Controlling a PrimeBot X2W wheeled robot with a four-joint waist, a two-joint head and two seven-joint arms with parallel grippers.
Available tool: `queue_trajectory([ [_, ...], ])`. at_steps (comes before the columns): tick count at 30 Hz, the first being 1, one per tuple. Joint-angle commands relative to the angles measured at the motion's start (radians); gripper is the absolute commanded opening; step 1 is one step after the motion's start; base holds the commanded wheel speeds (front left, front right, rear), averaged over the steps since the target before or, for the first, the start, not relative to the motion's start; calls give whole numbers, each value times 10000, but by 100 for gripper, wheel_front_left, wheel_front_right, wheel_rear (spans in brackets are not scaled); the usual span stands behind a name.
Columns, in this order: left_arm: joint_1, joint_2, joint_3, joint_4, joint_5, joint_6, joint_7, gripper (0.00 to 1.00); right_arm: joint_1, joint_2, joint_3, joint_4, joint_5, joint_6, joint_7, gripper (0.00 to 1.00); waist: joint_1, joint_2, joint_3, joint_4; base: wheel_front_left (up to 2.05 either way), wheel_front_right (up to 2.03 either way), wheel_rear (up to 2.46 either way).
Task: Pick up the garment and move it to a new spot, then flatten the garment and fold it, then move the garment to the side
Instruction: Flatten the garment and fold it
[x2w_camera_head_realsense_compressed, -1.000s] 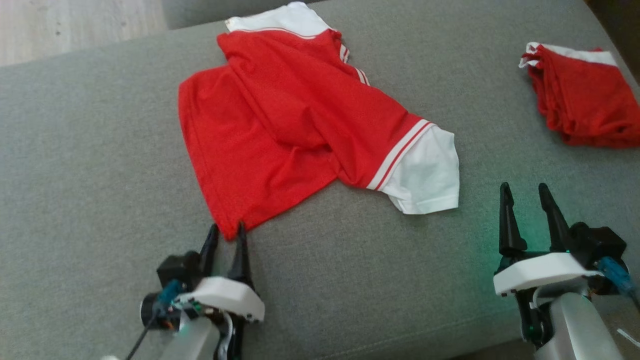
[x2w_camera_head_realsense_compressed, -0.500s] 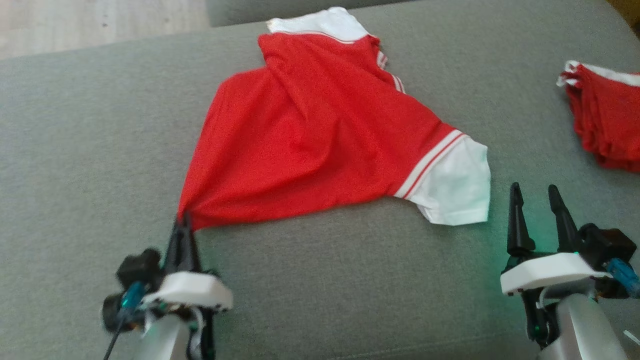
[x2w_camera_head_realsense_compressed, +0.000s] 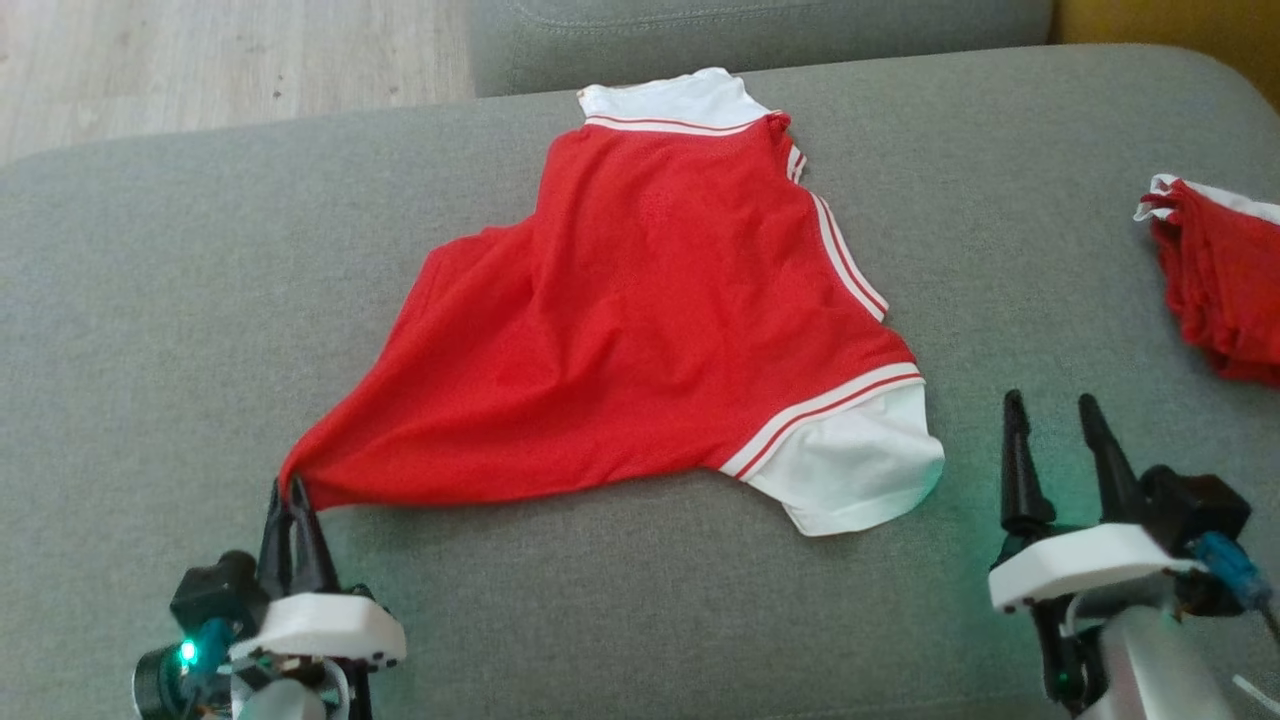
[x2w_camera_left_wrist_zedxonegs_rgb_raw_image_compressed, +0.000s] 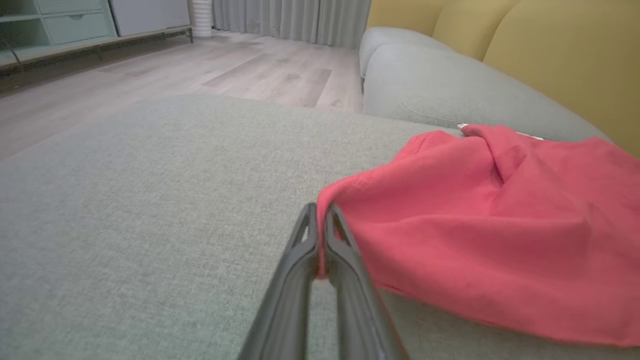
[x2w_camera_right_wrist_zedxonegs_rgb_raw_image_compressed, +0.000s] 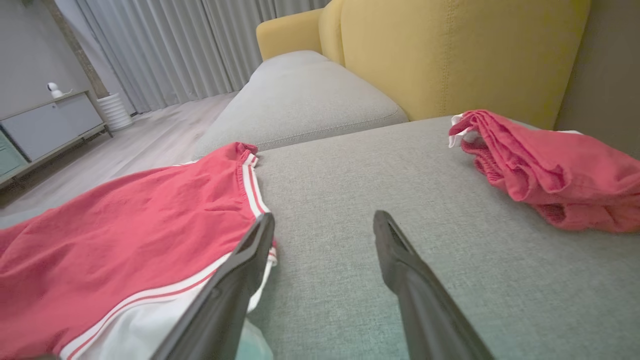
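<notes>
I had the left gripper at the near left of the grey sofa cushion. Its two dark fingers were pressed together, pinching the near-left corner of the red shirt. The shirt lay across the middle of the cushion, its red body drawn to a point at the pinch and creased toward it. One white sleeve sat at the far edge of the cushion. The other white sleeve, with its red and white stripes, sat at the near right.

The right gripper stood at the near right, fingers spread with nothing between them, just right of the near sleeve. From its wrist camera, one finger overlapped the sleeve's edge, and I could not tell whether they touched.

A folded red-and-white garment lay at the far right, well apart from the shirt. The wooden floor showed beyond the far left.
</notes>
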Motion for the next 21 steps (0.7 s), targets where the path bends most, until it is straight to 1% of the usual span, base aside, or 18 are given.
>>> queue_trajectory([
  [1, -160, 120, 385, -297, 130, -48, -53, 100, -80, -34, 360, -322, 3, 33, -110, 100, 0, 0, -65, 23, 0, 0, 0],
  [8, 280, 120, 69, -973, 894, -165, -53, 100, 186, -34, 1131, -1001, -285, 33, -110, 100, 0, 0, -570, 105, 0, 0, 0],
  [12, 775, 120, -199, -996, 996, -225, -53, 100, 476, -34, 1399, -783, -400, 33, -110, 100, 0, 0, -874, 166, 0, 0, 0],
  [21, 1370, 120, -543, -1089, 882, -100, -53, 100, 674, -34, 1474, -128, -588, 33, -111, 100, 0, 0, -1031, 337, 0, 0, 0],
])
